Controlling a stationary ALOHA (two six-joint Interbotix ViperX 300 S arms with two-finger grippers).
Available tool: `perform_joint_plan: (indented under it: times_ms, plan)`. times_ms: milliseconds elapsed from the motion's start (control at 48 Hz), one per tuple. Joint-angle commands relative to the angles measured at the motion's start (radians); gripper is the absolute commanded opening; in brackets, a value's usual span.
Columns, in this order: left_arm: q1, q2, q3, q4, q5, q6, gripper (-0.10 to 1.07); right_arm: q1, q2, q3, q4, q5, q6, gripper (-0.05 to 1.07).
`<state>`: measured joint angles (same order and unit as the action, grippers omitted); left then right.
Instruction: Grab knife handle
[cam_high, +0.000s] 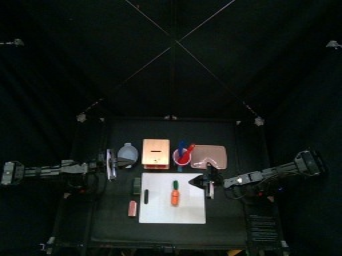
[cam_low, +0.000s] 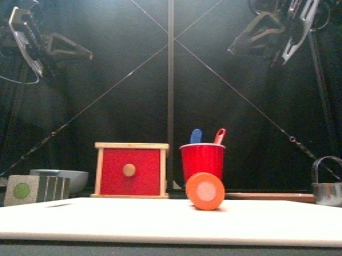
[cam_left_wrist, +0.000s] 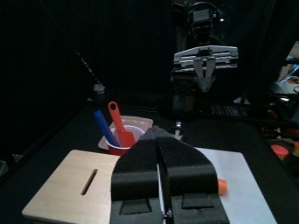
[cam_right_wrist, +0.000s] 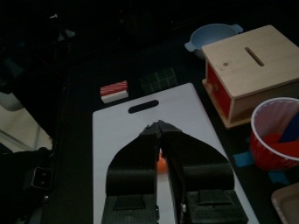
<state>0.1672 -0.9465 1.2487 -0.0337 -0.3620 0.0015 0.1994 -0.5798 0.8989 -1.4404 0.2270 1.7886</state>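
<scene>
right gripper (cam_right_wrist: 162, 145) hovering over the white cutting board (cam_right_wrist: 140, 131), jaws pressing nearly together, empty, orange toy carrot (cam_high: 175, 195) lying mid-board with bare margins all round, left gripper (cam_left_wrist: 167, 163) resting pressed together off the board's left edge

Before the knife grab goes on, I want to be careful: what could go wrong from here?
1. The right gripper hangs over the white cutting board, jaws nearly together, with only an orange sliver in the gap. The knife handle is not caught yet, so it may slip or be missed.
2. The red cup and wooden box stand close beside the board. A swing could knock them.
</scene>
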Motion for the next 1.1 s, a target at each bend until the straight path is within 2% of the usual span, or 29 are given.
perform_joint_plan:
  times_ms: [0, 146, 292, 458, 562, 688, 896, 1000, 1083]
  plan:
    - [0.002, 0.005, -0.032, 0.003, -0.005, 0.003, 0.07, -0.014, -0.006, -0.008, 0.020, -0.002, -0.002, 0.38]
    - [0.003, 0.005, -0.032, 0.005, -0.005, 0.005, 0.07, -0.104, -0.006, -0.006, 0.112, 0.000, -0.002, 0.38]
    - [0.003, 0.005, -0.032, 0.009, -0.005, 0.005, 0.07, -0.232, -0.005, -0.005, 0.265, -0.011, -0.005, 0.40]
    - [0.005, 0.005, -0.031, 0.011, -0.005, 0.005, 0.07, -0.357, 0.009, -0.006, 0.362, -0.114, -0.008, 0.53]
    - [0.006, 0.005, -0.028, 0.012, -0.005, 0.006, 0.07, -0.417, 0.017, -0.006, 0.377, -0.158, -0.008, 0.65]
    - [0.015, 0.005, -0.028, 0.029, -0.005, 0.006, 0.07, -0.472, 0.017, -0.003, 0.359, -0.160, -0.008, 0.74]
    - [0.038, 0.005, -0.028, 0.048, -0.005, 0.005, 0.07, -0.601, 0.034, 0.003, 0.299, -0.202, -0.008, 0.76]
    - [0.046, 0.005, -0.029, 0.048, -0.005, 0.005, 0.07, -0.678, 0.095, 0.028, 0.293, -0.221, -0.008, 0.76]
    - [0.049, 0.005, -0.029, 0.046, -0.005, 0.005, 0.07, -0.713, 0.137, 0.028, 0.285, -0.296, -0.008, 0.76]
